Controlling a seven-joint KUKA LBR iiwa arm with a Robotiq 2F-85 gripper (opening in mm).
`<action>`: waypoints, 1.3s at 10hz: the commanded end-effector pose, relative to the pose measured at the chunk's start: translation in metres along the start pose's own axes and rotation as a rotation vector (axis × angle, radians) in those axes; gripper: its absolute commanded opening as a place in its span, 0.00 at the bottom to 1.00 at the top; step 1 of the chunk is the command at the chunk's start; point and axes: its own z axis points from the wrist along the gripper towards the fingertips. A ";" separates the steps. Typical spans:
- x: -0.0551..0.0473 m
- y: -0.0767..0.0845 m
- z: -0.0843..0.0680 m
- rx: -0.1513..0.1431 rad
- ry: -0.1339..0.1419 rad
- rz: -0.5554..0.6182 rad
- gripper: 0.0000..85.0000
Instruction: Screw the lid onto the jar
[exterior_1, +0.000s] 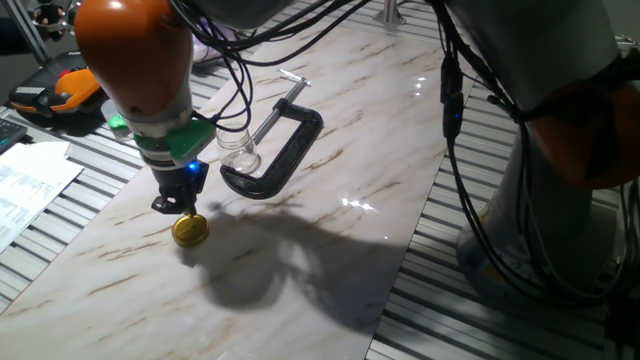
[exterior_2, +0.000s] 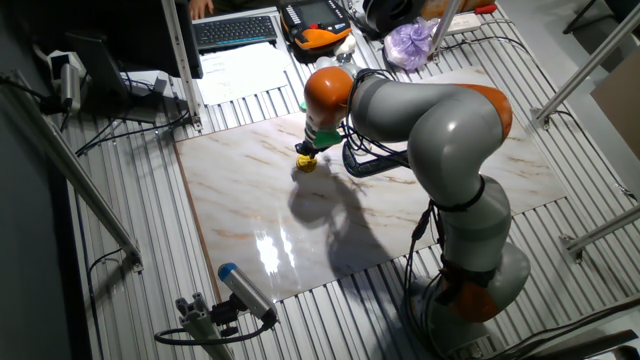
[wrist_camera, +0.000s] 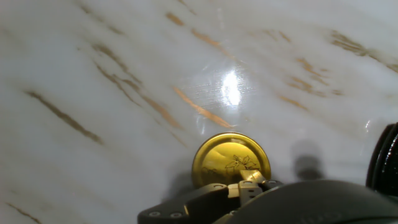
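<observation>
White marble-look bench (exterior_1: 330, 250), cables overhead. The end effector (exterior_1: 182, 205) holds the small shiny gold round metal lid (exterior_1: 190, 231), which is off the bench. Jaw width: shut. The small clear glass jar (exterior_1: 238, 152) stands beyond, by the black C-clamp (exterior_1: 285, 160).

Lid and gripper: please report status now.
Gripper shut, holding lid above bench. Jar apart, inside C-clamp. Nothing lying between.

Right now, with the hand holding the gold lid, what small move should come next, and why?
Probably carry the lid toward the jar. The hand holds it above the marble top, while the jar stands apart inside the black C-clamp. Whether the grip is firm is unclear.
</observation>
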 end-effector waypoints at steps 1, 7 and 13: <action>0.000 0.000 0.001 0.002 0.008 -0.003 0.00; -0.003 0.008 0.001 0.009 0.033 0.003 0.00; -0.003 0.011 0.000 0.015 0.031 0.014 0.00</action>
